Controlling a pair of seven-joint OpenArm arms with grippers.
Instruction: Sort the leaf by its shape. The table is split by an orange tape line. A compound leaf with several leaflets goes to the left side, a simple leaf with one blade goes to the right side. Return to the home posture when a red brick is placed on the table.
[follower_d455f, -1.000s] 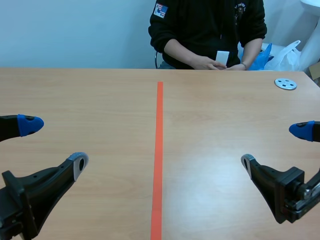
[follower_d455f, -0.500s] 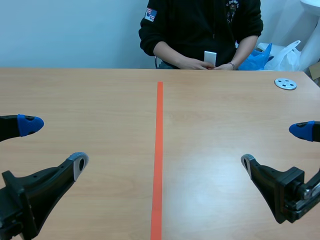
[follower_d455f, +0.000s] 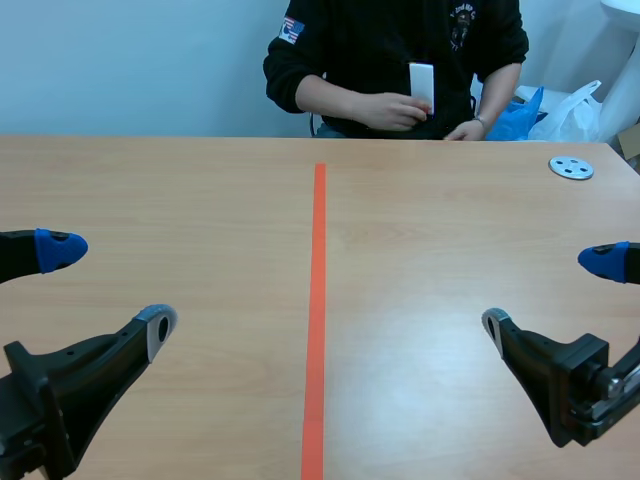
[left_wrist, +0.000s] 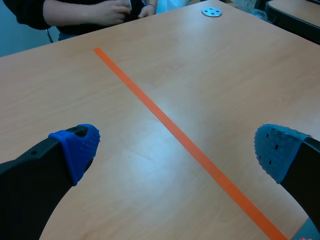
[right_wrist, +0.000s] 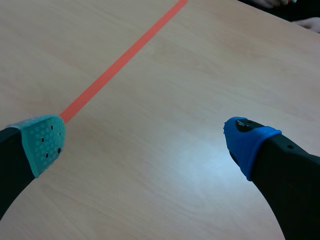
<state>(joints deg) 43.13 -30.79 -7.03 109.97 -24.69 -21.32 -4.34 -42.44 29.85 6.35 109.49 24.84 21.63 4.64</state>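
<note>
No leaf lies on the table in any view. A person across the table holds up a white card (follower_d455f: 422, 86) in one hand. My left gripper (follower_d455f: 105, 290) sits low at the near left, open, nothing between its fingers; in its wrist view the gripper (left_wrist: 175, 150) frames bare wood and the tape line. My right gripper (follower_d455f: 555, 295) sits low at the near right, also open and empty, and in its own view the gripper (right_wrist: 147, 137) hangs over bare table. The orange tape line (follower_d455f: 317, 300) runs down the table's middle.
A small grey metal disc with holes (follower_d455f: 571, 167) lies at the far right of the table, also seen as the disc (left_wrist: 212, 11) in the left wrist view. The person's other hand (follower_d455f: 466, 131) rests on the far edge. Bags (follower_d455f: 565, 110) stand behind the table.
The person has shifted and raised the white card from the table edge up to chest height. Neither arm has moved.
</note>
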